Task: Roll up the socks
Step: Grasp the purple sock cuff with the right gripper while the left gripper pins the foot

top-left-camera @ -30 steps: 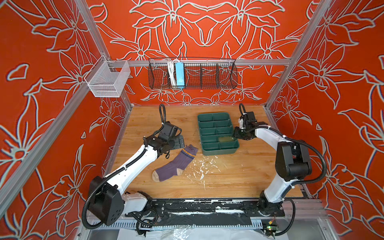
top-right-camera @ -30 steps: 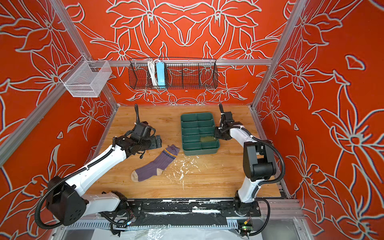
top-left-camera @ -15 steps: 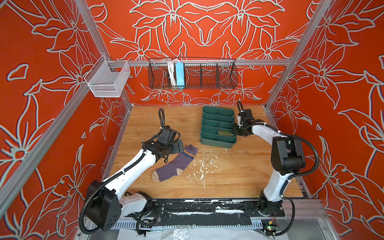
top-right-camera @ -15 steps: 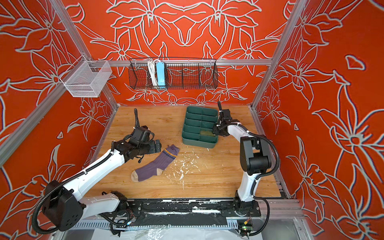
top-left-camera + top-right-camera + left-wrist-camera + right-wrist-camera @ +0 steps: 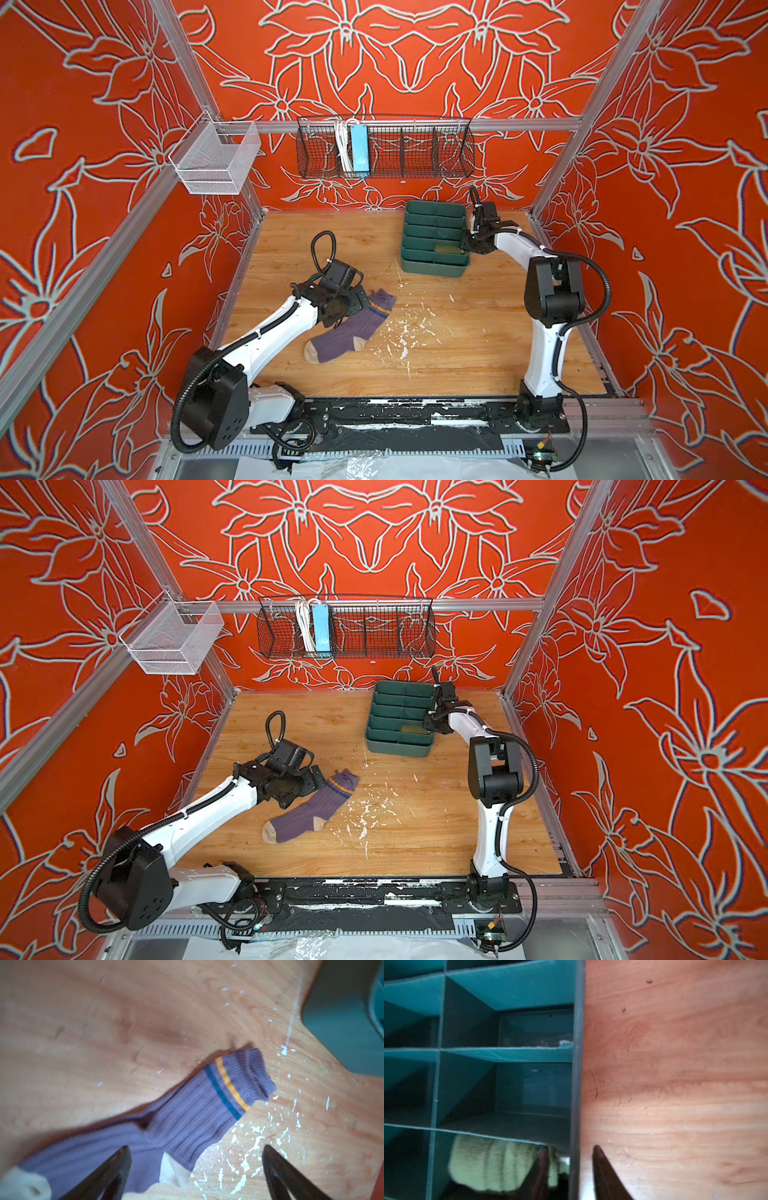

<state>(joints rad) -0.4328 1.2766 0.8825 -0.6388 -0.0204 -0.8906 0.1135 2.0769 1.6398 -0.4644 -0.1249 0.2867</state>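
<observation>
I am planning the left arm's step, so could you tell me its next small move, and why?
Probably lower the left gripper and close it on the purple sock: its jaws stand wide open above the sock, which lies flat and unrolled on the table.

Olive sock [image 5: 492,1163] partly behind divider [image 5: 488,1136]

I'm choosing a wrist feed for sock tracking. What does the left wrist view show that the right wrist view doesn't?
Left wrist only: the purple sock lying unrolled beside white flecks, the open left end effector above it. Right wrist only: the inside of the green tray, an olive sock in one compartment, the right end effector astride its side wall. Both: the wooden table and part of that tray.
</observation>
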